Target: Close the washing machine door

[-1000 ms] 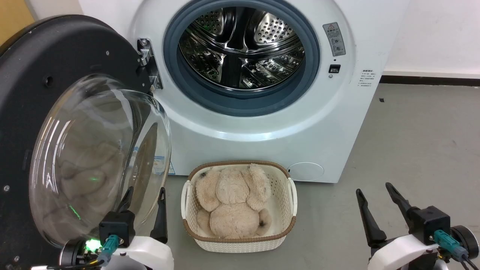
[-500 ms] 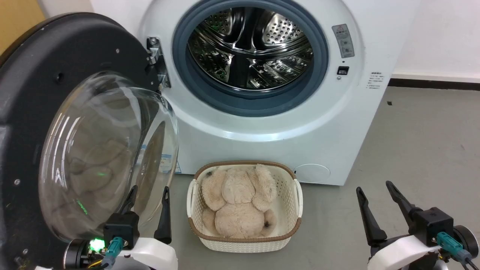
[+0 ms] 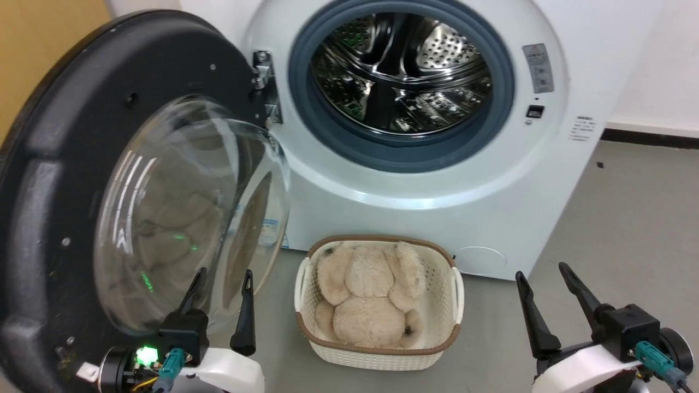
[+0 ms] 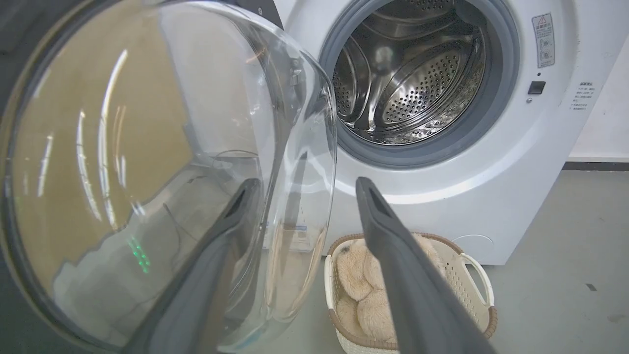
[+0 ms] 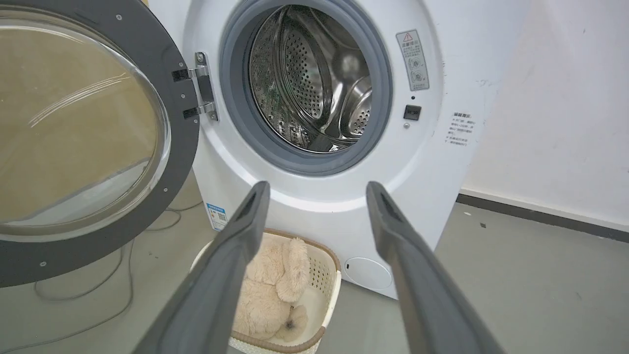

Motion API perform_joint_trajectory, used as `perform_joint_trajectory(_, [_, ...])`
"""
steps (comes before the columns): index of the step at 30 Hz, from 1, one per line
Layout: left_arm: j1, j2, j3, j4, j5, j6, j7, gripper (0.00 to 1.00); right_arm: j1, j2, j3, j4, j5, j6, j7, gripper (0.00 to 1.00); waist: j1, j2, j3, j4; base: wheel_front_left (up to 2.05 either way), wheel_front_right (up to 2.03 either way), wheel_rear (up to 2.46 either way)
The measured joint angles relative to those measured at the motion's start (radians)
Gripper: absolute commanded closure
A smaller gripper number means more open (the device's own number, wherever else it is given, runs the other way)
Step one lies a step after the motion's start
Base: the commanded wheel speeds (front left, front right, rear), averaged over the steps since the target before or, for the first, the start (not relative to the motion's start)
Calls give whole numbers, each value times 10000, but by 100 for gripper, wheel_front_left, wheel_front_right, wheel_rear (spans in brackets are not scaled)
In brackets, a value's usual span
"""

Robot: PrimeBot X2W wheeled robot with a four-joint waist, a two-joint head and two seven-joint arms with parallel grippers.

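Observation:
The washing machine door [image 3: 98, 180] stands wide open on the left, its black rim and bulging glass bowl [image 4: 147, 162] facing me; it also shows at the left of the right wrist view [image 5: 83, 132]. The white washing machine [image 3: 437, 180] shows its steel drum [image 3: 401, 71] and grey gasket. My left gripper [image 3: 225, 280] is open low at the left, just in front of the glass bowl's lower edge, with nothing held. Over the floor at the lower right my right gripper [image 3: 541, 273] is open and empty too.
A white woven basket [image 3: 456, 295] with a beige plush toy [image 3: 371, 295] sits on the grey floor right before the machine, between my grippers. A door hinge [image 3: 265, 82] joins door and machine. A white wall [image 5: 555, 108] stands right of the machine. Cables [image 5: 98, 295] lie under the door.
The head camera has turned left, so the whole picture has shifted right and more of the door shows. Both grippers keep their places, open.

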Motion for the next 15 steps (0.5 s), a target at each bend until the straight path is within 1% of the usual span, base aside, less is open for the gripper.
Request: perform_joint_trajectory(15, [2,38,-249,-23,0,165,-334,0,97,0,96,52,198,0,-339,0,0,0,-74,1014,0,0,0])
